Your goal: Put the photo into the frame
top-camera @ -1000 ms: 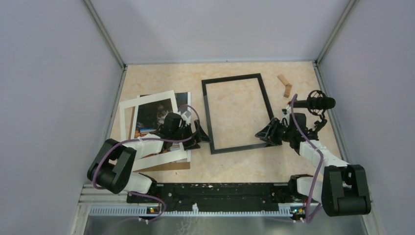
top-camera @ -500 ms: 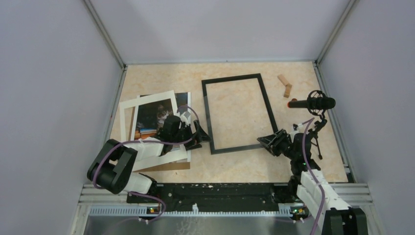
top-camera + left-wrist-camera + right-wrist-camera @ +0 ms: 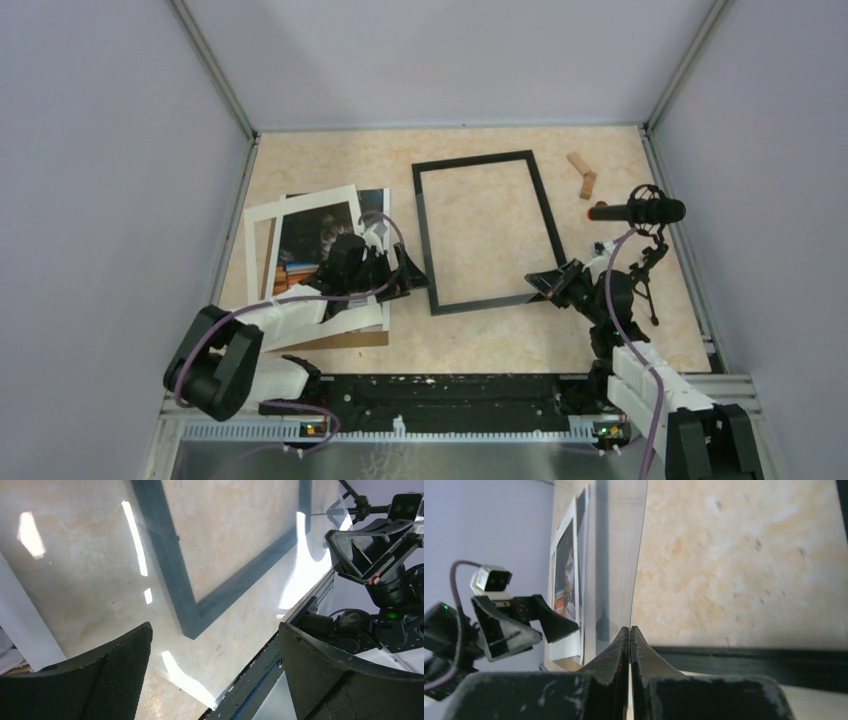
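Observation:
The black frame [image 3: 485, 230] lies flat and open mid-table. The photo [image 3: 305, 240] lies to its left under a white mat [image 3: 262, 225]; it also shows in the right wrist view [image 3: 566, 575]. My right gripper [image 3: 629, 628] is shut on the edge of a clear pane [image 3: 616, 555], by the frame's near right corner [image 3: 548, 285]. My left gripper [image 3: 215, 645] is open, jaws wide, by the frame's near left corner [image 3: 405, 275]. It looks through the glaring pane [image 3: 135, 540] at the frame [image 3: 170, 575].
A brown backing board [image 3: 350, 340] sticks out under the mat. Small wooden blocks [image 3: 582, 172] lie at the back right. A microphone on a stand [image 3: 640, 211] is by the right wall. Grey walls close three sides.
My right arm has swung back toward its base while its gripper stayed at the frame's near right corner. My left gripper has barely shifted.

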Available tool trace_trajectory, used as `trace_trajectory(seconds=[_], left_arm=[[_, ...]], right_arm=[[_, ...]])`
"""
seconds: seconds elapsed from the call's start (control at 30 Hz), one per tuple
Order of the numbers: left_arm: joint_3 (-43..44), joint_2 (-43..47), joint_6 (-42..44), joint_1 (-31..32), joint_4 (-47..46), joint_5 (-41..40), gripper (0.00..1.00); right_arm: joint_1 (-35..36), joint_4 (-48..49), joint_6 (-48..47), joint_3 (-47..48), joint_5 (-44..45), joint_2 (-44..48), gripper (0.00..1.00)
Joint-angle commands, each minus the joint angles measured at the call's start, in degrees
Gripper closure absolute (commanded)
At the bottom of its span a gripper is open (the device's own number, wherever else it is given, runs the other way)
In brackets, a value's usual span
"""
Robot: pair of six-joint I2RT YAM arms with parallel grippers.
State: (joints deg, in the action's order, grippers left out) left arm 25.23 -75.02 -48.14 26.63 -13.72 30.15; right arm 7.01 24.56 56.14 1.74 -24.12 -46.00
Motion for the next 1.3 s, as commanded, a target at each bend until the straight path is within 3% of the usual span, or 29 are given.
trace_trajectory(seconds=[0.0, 0.1, 0.33, 0.53, 0.87, 0.93, 1.07, 1.27], left_arm=[[4.3, 8.8, 5.0, 0.2, 5.5, -5.5, 0.02], [6.4, 13.0, 6.9, 0.2, 9.3, -10.4, 0.02], [9.6, 16.7, 7.7, 0.2, 12.4, -16.5, 0.02], [10.7, 15.0, 8.7, 0.2, 13.0, -17.0, 0.02], [10.5, 10.2, 6.6, 0.1, 10.2, -15.3, 0.02], [10.5, 8.0, 4.4, -0.1, 9.8, -12.9, 0.02], [10.1, 2.4, 0.6, -0.2, 8.4, -5.7, 0.02], [9.9, -4.7, 0.9, -0.5, 7.4, -5.1, 0.02]], right_arm=[[0.9, 2.5, -14.2, 7.0, -4.1, 4.9, 1.00], [1.1, 3.9, -15.6, 9.5, -4.3, 3.8, 1.00], [2.7, 18.5, -6.8, 11.0, 6.6, -6.9, 1.00], [4.8, 25.7, -3.0, 11.0, 17.2, -10.0, 1.00], [5.1, 32.1, -2.1, 13.7, 23.1, -16.7, 1.00], [5.1, 27.8, -2.8, 15.6, 21.1, -16.5, 1.00], [5.4, 9.1, -3.1, 17.3, 15.0, -11.9, 1.00], [5.9, -13.8, -7.5, 12.5, 3.7, 1.0, 0.95]])
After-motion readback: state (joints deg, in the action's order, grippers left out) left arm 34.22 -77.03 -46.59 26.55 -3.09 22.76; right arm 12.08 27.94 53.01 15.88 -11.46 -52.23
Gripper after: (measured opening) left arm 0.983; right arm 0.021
